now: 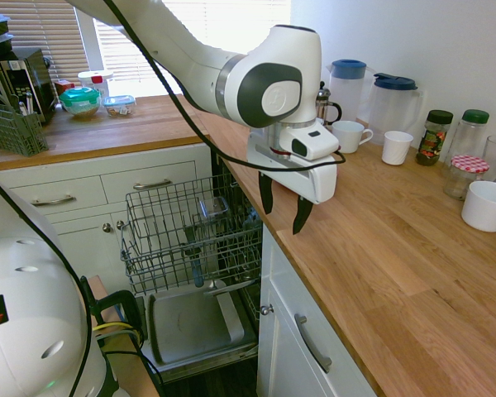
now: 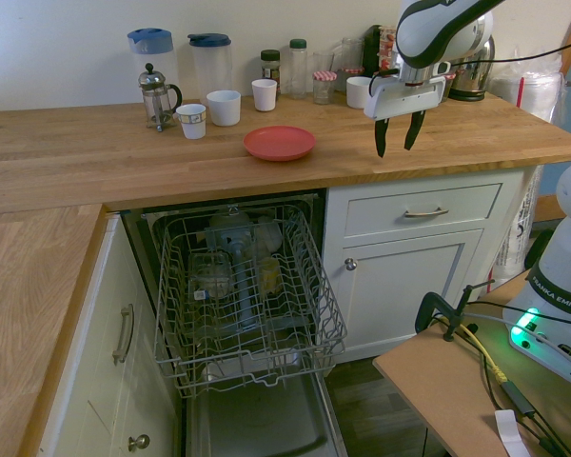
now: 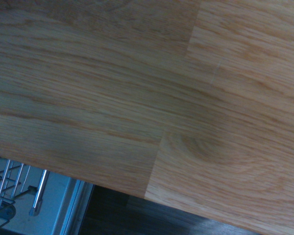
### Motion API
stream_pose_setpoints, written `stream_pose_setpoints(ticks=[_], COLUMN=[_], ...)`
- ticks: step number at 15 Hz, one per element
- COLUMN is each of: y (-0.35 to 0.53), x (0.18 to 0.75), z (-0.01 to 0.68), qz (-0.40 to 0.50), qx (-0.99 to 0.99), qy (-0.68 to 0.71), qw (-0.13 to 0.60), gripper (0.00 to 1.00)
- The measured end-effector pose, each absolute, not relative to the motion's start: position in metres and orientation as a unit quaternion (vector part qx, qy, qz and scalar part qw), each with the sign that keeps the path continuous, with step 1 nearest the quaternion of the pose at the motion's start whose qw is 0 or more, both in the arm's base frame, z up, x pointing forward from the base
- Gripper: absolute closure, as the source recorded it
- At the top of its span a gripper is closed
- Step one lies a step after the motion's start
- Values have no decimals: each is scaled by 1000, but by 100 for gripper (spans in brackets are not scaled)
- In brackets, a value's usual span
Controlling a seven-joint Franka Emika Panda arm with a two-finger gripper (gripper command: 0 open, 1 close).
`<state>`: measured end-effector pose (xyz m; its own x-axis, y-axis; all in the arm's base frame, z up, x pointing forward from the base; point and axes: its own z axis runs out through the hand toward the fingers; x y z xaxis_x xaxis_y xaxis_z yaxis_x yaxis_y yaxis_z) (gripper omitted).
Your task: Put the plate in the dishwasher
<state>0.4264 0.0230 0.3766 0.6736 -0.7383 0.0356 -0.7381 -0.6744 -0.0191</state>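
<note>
The small, round, shallow red-orange plate (image 2: 280,143) is seen lying flat on the oiled wooden surface (image 2: 95,152), just behind the open built-in dishwasher (image 2: 243,286), whose grey wire rack (image 2: 257,333) is pulled out over the lowered grey metal door panel (image 1: 194,318). The end effector (image 2: 397,138) hangs above the surface to one side of the plate, well apart from it, with its 2 dark fingers spread and nothing held between them. In the wrist view only wood grain and a corner of the rack are shown; the plate is not seen there.

The grasp is judged not yet begun. A matte, low-rimmed plate lying flush on smooth wood offers little to pinch, so the rim may be missed and the plate merely pushed along the surface. If it is shoved toward the front edge, it could be tipped over into the rack or onto the door panel. A shallow grip on the thin rim could also let the plate swing or slip during the carry. The white mugs (image 2: 224,107) and the glass cafetière (image 2: 156,95) stand close behind and could be knocked by a wide approach. The rack already holds some items, so a free slot would have to be chosen.
</note>
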Motion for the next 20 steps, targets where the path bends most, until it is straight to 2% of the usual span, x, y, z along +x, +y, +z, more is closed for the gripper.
stream_pose_setpoints(ticks=[5, 13, 20], y=[28, 61, 83], x=[440, 539, 605], z=[386, 429, 392], qz=[-39, -41, 0], qx=[-916, -907, -877], qy=[399, 411, 461], qw=[12, 85, 139], gripper=[0, 0, 0])
